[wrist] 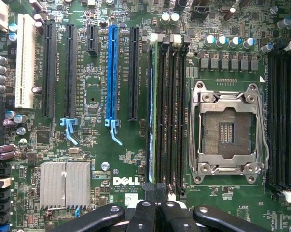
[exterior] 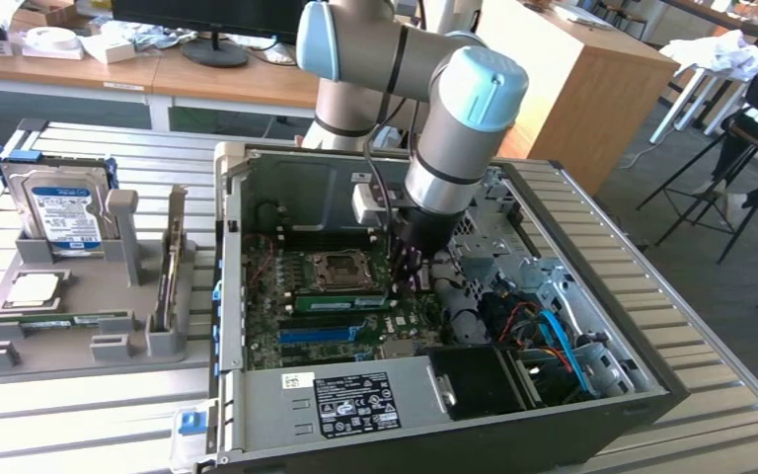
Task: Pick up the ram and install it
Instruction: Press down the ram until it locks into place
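- The robot arm (exterior: 465, 118) hides part of the open computer case (exterior: 643, 395).
- The gripper (wrist: 157, 212) is low over the green board (wrist: 97, 159), fingers together, its tips hard to make out.
- The ram (exterior: 340, 303) sits in a slot beside the empty chip socket (wrist: 227, 130).

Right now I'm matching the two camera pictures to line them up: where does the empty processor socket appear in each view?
Exterior view: the processor socket sits inside the open case, farther from the camera than the blue slot.
Wrist view: the processor socket lies between two banks of black memory slots.
Shared landmark: the blue slot.
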